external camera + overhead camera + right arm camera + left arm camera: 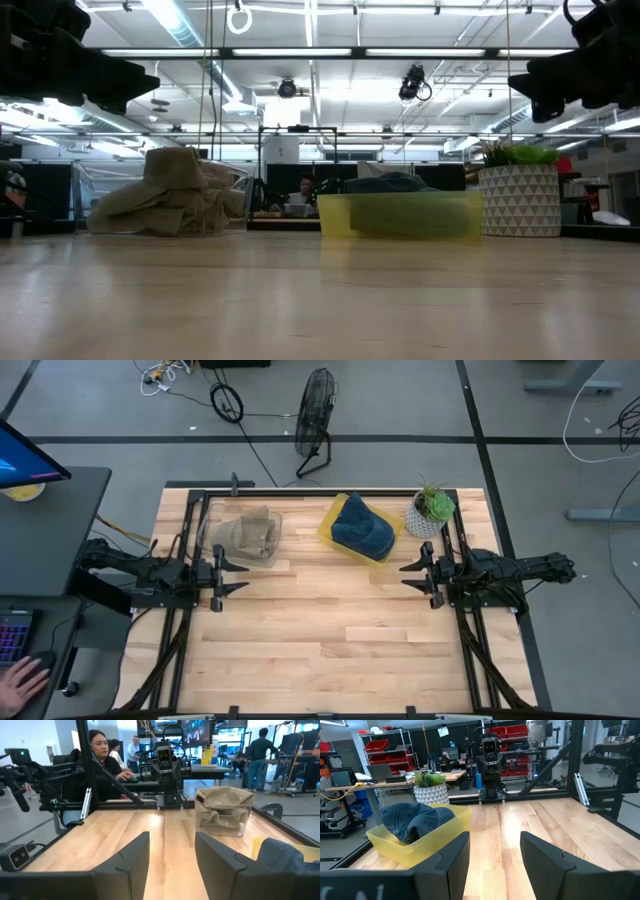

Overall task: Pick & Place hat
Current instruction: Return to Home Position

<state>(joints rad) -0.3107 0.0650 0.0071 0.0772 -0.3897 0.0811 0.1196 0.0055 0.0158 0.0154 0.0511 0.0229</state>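
Observation:
A blue denim hat (pixel 362 526) lies in a yellow tray (pixel 331 526) at the table's far middle; both also show in the left wrist view, hat (pixel 412 820) and tray (pixel 447 825). A tan hat (pixel 245 532) sits in a clear bin (pixel 274 548) at the far left, and shows in the right wrist view too (pixel 222 810). My left gripper (pixel 236 571) hovers open near the left edge, just on the near side of the clear bin. My right gripper (pixel 408 574) hovers open near the right edge. Neither touches anything.
A potted plant in a white patterned pot (pixel 432 512) stands at the far right, beside the yellow tray. Black frame rails (pixel 190 610) run along the table's sides. Bare wood (pixel 330 630) fills the middle and near half. People work in the room beyond.

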